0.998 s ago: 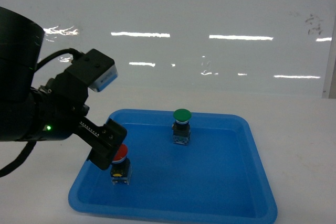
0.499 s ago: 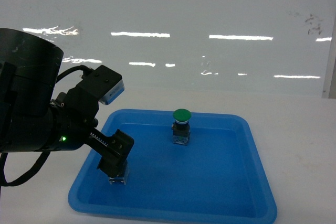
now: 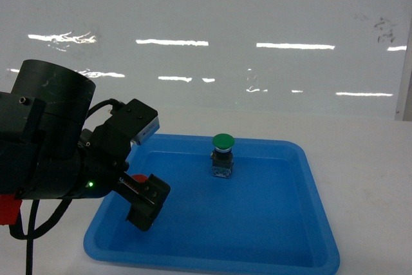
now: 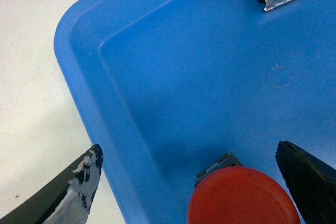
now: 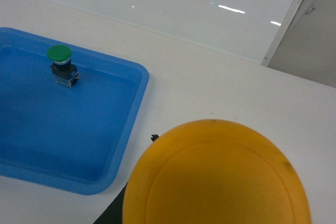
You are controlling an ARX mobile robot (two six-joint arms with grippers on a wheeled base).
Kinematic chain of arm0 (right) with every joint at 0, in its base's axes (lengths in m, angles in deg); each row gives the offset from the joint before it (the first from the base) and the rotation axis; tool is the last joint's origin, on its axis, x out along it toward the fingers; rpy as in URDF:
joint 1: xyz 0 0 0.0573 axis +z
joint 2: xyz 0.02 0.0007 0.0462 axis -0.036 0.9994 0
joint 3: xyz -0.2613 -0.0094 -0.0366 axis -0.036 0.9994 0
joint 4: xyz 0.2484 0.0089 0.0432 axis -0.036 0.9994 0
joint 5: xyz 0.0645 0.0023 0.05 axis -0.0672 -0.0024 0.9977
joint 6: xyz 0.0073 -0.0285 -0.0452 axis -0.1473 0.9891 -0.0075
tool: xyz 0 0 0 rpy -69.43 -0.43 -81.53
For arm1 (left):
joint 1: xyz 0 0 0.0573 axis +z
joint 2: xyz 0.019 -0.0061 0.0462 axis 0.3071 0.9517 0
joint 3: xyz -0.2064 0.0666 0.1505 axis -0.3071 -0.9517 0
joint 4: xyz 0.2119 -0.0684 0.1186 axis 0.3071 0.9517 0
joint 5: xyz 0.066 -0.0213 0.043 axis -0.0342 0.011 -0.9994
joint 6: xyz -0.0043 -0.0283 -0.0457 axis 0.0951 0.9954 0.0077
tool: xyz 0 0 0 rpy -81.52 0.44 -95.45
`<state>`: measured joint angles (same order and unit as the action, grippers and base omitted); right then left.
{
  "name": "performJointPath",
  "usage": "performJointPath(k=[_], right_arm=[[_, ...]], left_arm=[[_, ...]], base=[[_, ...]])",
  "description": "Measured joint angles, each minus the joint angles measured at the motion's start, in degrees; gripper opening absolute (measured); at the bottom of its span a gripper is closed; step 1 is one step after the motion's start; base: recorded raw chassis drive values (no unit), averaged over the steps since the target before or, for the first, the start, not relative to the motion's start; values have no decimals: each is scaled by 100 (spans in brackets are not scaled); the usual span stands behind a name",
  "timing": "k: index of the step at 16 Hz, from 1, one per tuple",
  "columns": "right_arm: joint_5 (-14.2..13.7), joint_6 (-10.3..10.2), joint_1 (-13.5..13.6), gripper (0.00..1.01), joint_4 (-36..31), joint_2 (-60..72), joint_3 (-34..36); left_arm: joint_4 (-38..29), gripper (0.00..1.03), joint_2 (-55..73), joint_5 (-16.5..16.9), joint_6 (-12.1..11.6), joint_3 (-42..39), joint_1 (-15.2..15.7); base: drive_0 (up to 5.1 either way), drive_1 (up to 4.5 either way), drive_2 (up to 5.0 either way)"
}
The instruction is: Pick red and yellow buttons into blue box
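The red button [image 4: 239,196] stands at the near left of a shallow blue tray [image 4: 157,66]. My left gripper [image 4: 187,146] is open over it. The red cap lies close to the right finger [image 4: 310,179], while the left finger [image 4: 79,190] hangs beyond the tray's rim over the white table. From the head camera, that left gripper [image 3: 145,203] covers the button except for a sliver of red. The yellow button [image 5: 215,177] fills the bottom of the right wrist view, raised above the table in my right gripper, whose jaws it hides. The blue box is out of view.
A green-capped button [image 3: 223,156] stands upright at the tray's back middle, also visible as the green button [image 5: 62,65] from the right wrist. The tray [image 3: 270,223] rests on a white table [image 3: 367,172], with a glossy white wall behind.
My left arm has moved down over the tray's near left corner. The gripper now hides the red button, which showed beside it two seconds ago.
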<state>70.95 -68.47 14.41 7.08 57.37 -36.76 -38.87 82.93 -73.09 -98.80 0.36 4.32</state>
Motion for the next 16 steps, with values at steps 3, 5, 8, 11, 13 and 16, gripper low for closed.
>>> performJointPath(k=[3,5,8,11,13,16], right_arm=[[0,0,0,27,0,0,0],[0,0,-2,27,2,0,0],[-2,0,0,27,2,0,0],[0,0,0,27,2,0,0],[0,0,0,27,2,0,0],[0,0,0,27,2,0,0]], left_arm=[[13,98,315,-144,116,52,-96],[4,98,367,-197,151,52,-125],[-4,98,367,-428,164,52,-162],[-2,67,367,-452,149,52,-162],[-2,48,367,-450,149,52,-162],[-7,30,367,-450,151,52,-162]], base=[[0,0,0],[0,0,0],[0,0,0],[0,0,0],[0,0,0],[0,0,0]])
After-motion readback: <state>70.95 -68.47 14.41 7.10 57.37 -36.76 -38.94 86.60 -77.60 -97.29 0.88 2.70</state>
